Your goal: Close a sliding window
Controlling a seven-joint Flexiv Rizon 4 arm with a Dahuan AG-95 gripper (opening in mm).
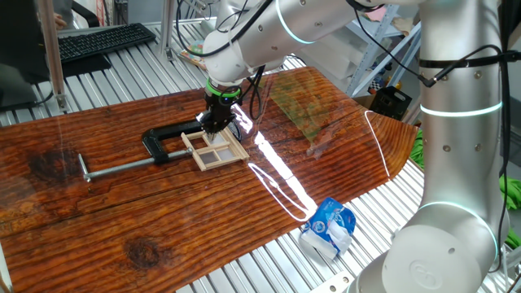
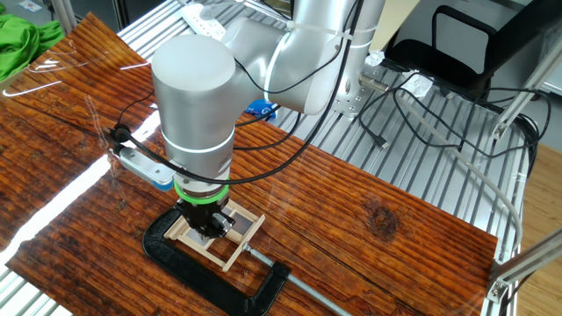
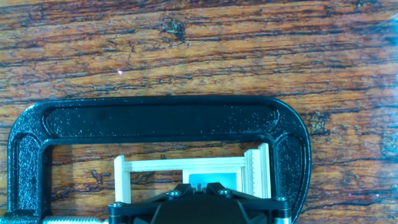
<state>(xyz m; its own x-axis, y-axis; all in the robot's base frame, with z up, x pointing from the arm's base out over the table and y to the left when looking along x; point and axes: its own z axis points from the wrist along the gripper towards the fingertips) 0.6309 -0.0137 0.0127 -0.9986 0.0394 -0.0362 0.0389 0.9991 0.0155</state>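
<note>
Hand on the clamped window

The hand (image 1: 216, 124) rests on the sliding window (image 1: 216, 148); finger spread unclear, and closing looks unfinished, toward 3 o'clock.

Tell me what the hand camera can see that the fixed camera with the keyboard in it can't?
Only the hand view shows the clamp's speckled black paint and the wood grain up close. Only that fixed view shows the keyboard, the clamp's long silver rod, the blue-and-white bag and the gripper low over the sliding window. Both show the black clamp around the pale window frame on the wooden table.
</note>
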